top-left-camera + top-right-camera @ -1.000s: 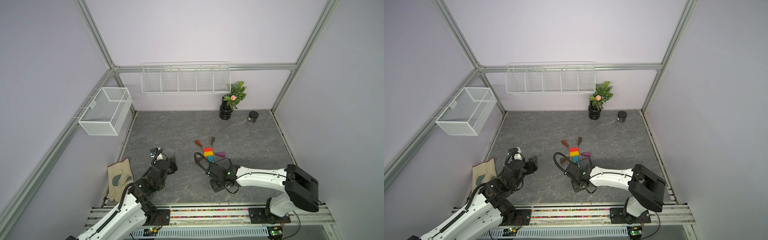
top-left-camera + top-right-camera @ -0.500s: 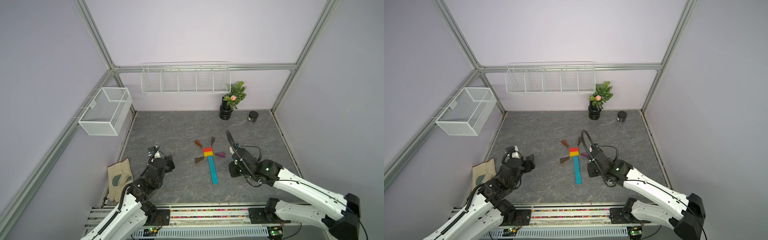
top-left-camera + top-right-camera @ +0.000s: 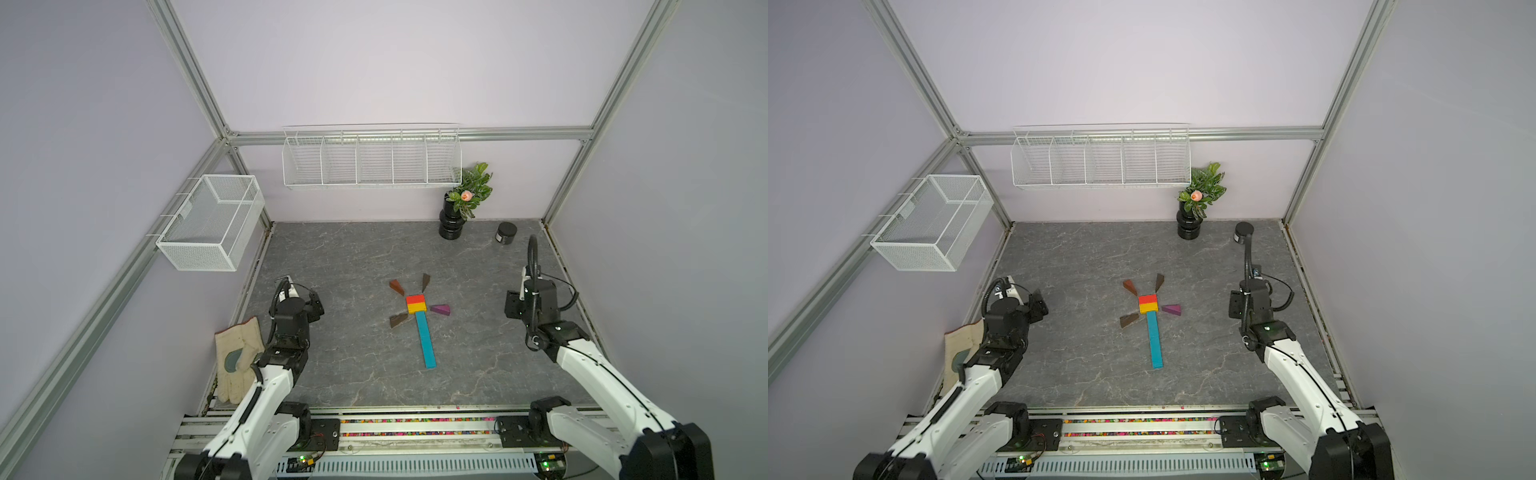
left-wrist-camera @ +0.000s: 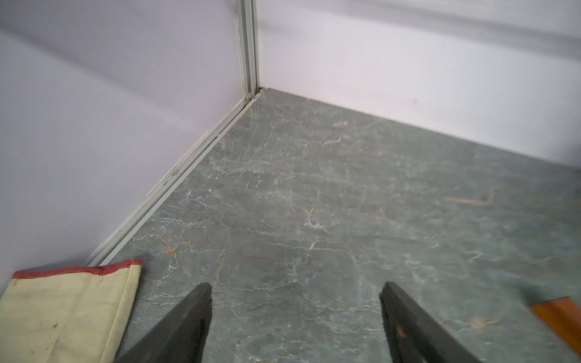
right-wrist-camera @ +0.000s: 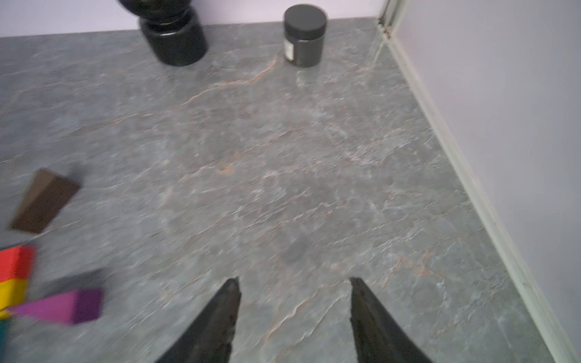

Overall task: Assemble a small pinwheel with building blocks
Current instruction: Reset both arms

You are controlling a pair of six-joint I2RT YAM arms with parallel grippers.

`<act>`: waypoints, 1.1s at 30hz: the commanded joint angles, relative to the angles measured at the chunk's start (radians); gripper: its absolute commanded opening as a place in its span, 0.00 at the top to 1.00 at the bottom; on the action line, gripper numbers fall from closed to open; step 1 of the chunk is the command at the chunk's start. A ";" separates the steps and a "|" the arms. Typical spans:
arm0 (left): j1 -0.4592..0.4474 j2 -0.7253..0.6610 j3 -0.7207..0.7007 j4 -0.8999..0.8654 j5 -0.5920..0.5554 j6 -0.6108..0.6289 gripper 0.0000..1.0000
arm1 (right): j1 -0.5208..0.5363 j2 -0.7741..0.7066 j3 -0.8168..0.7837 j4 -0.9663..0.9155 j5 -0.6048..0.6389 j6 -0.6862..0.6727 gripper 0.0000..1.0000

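Note:
The pinwheel lies flat mid-table in both top views: a red-and-yellow centre [image 3: 416, 304] [image 3: 1148, 304], a long teal stem [image 3: 425, 340] toward the front, three brown wedges [image 3: 397, 286] and a purple wedge [image 3: 440, 309] around it. My right gripper [image 3: 513, 305] [image 5: 294, 283] hovers open and empty well to the right of it; the purple wedge [image 5: 63, 306] and a brown wedge [image 5: 44, 201] show at the edge of the right wrist view. My left gripper [image 3: 313, 305] [image 4: 295, 287] is open and empty, far left of the pinwheel.
A work glove [image 3: 235, 361] [image 4: 63, 311] lies by the left wall beside the left arm. A black vase with a plant [image 3: 451, 224] and a black round jar [image 3: 507, 232] [image 5: 304, 34] stand at the back right. Wire baskets [image 3: 370, 160] hang on the walls.
My right gripper has left the teal stem, swung away to the right side and opened; the stem now lies bare. The left gripper shifted slightly and opened a little wider.

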 commanded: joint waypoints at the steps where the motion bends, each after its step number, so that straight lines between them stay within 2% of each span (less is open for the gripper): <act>1: 0.047 0.156 0.005 0.226 0.036 0.094 0.13 | -0.069 0.107 -0.099 0.414 -0.012 -0.097 0.24; 4: 0.057 0.285 0.092 0.236 0.024 0.112 0.12 | -0.118 0.297 -0.093 0.554 -0.007 -0.077 0.18; 5: 0.058 0.324 0.080 0.337 0.030 0.123 0.12 | -0.129 0.326 -0.034 0.467 -0.010 -0.053 0.17; 7: 0.069 0.389 0.090 0.435 0.049 0.099 0.11 | -0.142 0.389 -0.036 0.609 -0.055 -0.082 0.16; 9: 0.076 0.483 0.101 0.490 0.082 0.103 0.11 | -0.149 0.452 -0.016 0.643 -0.073 -0.098 0.13; 10: 0.074 0.524 0.078 0.588 0.089 0.123 0.11 | -0.133 0.472 -0.016 0.677 -0.086 -0.132 0.12; 11: 0.078 0.529 0.053 0.620 0.107 0.117 0.11 | -0.124 0.467 -0.021 0.674 -0.144 -0.161 0.00; 13: 0.079 0.526 0.049 0.619 0.128 0.124 0.10 | -0.126 0.460 -0.096 0.794 -0.168 -0.165 0.10; 15: 0.080 0.523 0.076 0.557 0.140 0.130 0.10 | -0.135 0.533 -0.206 1.097 -0.144 -0.157 0.11; 16: 0.079 0.523 0.074 0.565 0.139 0.130 0.10 | -0.134 0.515 -0.212 1.092 -0.127 -0.150 0.11; 17: 0.080 0.525 0.072 0.575 0.139 0.132 0.09 | -0.135 0.473 -0.178 0.952 -0.132 -0.137 0.11; 18: 0.079 0.523 0.076 0.561 0.139 0.130 0.09 | -0.134 0.497 -0.156 0.938 -0.134 -0.143 0.11; 19: 0.080 0.522 0.075 0.560 0.139 0.130 0.08 | -0.128 0.516 -0.168 0.999 -0.138 -0.159 0.11; 21: 0.080 0.521 0.075 0.559 0.139 0.129 0.05 | -0.128 0.489 -0.149 0.914 -0.143 -0.152 0.11; 23: 0.080 0.523 0.075 0.561 0.140 0.129 0.04 | -0.127 0.508 -0.161 0.974 -0.140 -0.158 0.11; 25: 0.080 0.523 0.075 0.564 0.140 0.129 0.03 | -0.127 0.493 -0.153 0.929 -0.143 -0.155 0.11; 33: 0.079 0.522 0.076 0.562 0.139 0.129 0.00 | -0.123 0.496 -0.157 0.946 -0.134 -0.158 0.11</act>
